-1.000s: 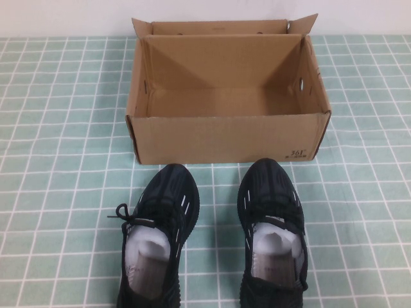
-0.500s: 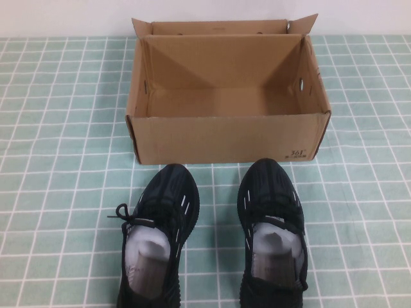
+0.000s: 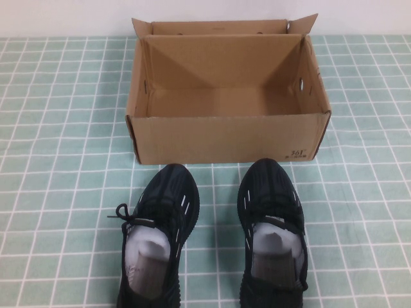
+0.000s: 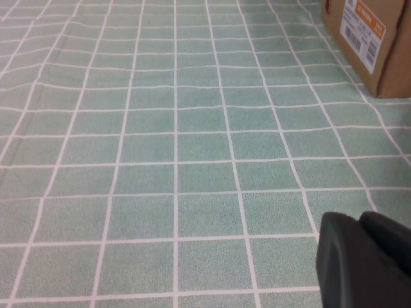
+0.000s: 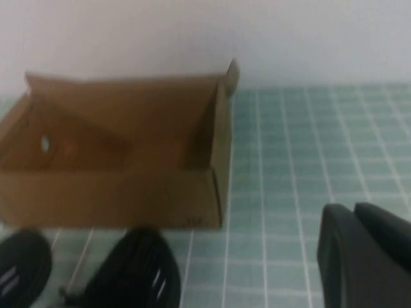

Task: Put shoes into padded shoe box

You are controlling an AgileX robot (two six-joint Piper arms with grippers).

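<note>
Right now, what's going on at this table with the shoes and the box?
Nothing is being handled. The two black shoes, left shoe and right shoe, sit side by side on the green checked tablecloth, toes toward the open cardboard box, which is empty. The left pincer is shut, low over bare cloth beside the box. The right pincer is shut too, off to the box's other side.

Black white-dashed shoes [image 3: 212, 237], brown box [image 3: 225, 138], green-checked tablecloth [image 3: 64, 160].

Bright even light; blurry right-wrist view.
</note>
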